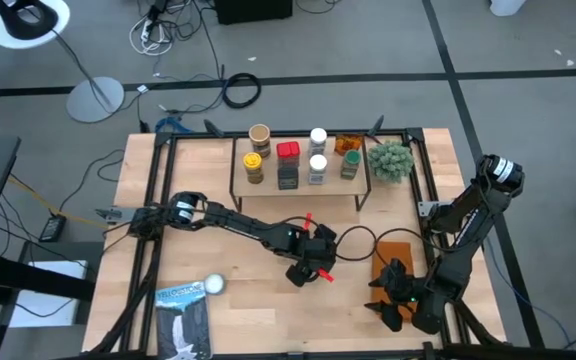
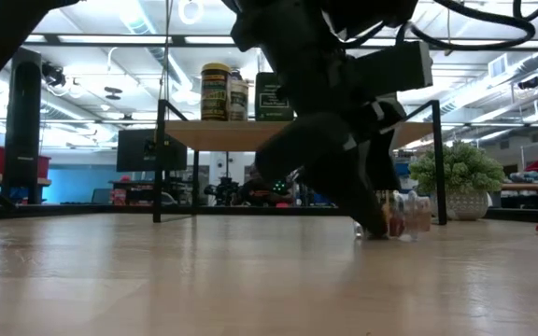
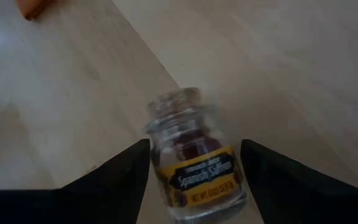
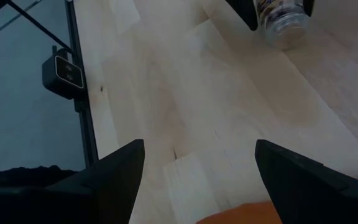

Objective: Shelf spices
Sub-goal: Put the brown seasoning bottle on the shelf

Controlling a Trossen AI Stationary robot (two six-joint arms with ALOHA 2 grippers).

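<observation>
A small clear glass jar with a cork stopper and a yellow-and-purple label [image 3: 194, 165] sits between the fingers of my left gripper [image 3: 195, 143] at the table's middle [image 1: 313, 268]. In the low view the jar [image 2: 398, 222] is at table level by the fingertips. The shelf [image 1: 268, 188], a light board on black legs, stands at the far middle with several spice jars [image 1: 288, 165] on its top. My right gripper [image 4: 199, 143] is open over the near right of the table [image 1: 393, 300] and touches nothing. My left gripper is closing on the jar at its labelled body [image 3: 166, 180], one finger [image 3: 129, 171] on either side. The fingers come slanting down from the table's left. The corked neck [image 3: 179, 102] points away past the fingertips. The jar is tilted, low at the tabletop; I cannot tell whether it rests there.
An orange folded cloth [image 1: 396, 252] lies beneath my right gripper. A small potted plant [image 1: 390, 160] stands at the shelf's right end. A blue-and-white booklet [image 1: 183, 318] and a pale round object [image 1: 213, 285] lie near left. Black frame rails [image 1: 156, 200] border the table.
</observation>
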